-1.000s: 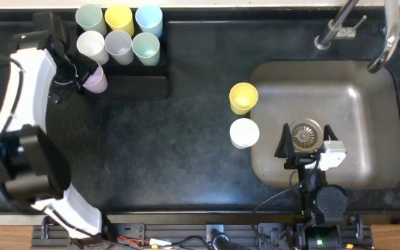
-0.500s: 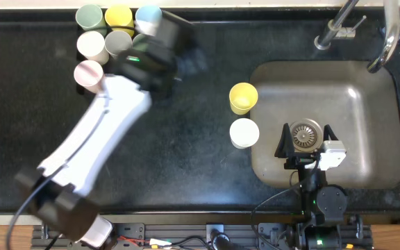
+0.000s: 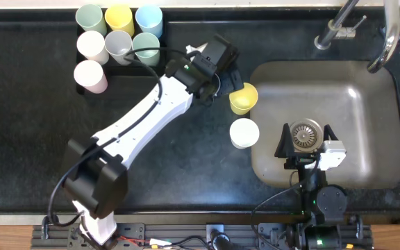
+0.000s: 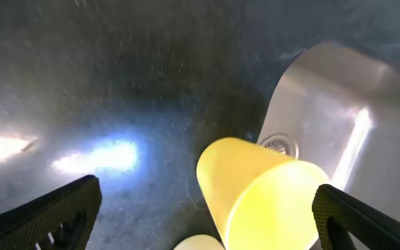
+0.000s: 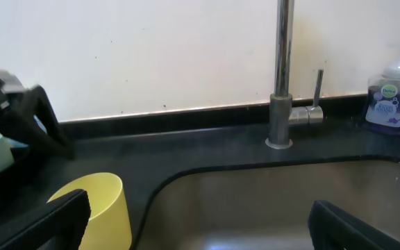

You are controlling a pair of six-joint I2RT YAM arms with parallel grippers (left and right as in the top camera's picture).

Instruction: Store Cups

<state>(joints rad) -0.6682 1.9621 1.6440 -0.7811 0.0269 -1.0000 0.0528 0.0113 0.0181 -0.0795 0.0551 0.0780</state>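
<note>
Worktop (image 3: pixel 151 167): dark, speckled; steel sink (image 3: pixel 367 160) set in; pale wall (image 5: pixel 151 48) behind.
Yellow cup (image 3: pixel 243 98): upright beside sink, white cup (image 3: pixel 244 132) near.
Left hand (image 3: pixel 229 69): wide open, empty, at this cup.
Right hand (image 3: pixel 304 140): spread, empty, over sink.

Nine cups (image 3: pixel 243 97), one rack (image 3: pixel 129 78), one sink (image 3: pixel 367 90) and one faucet (image 3: pixel 339 26).

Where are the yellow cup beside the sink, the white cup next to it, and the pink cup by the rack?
yellow cup (image 3: pixel 244 97), top view, middle of its top.
white cup (image 3: pixel 244 132), top view, middle of its round top.
pink cup (image 3: pixel 89 75), top view, middle of its top.
</note>
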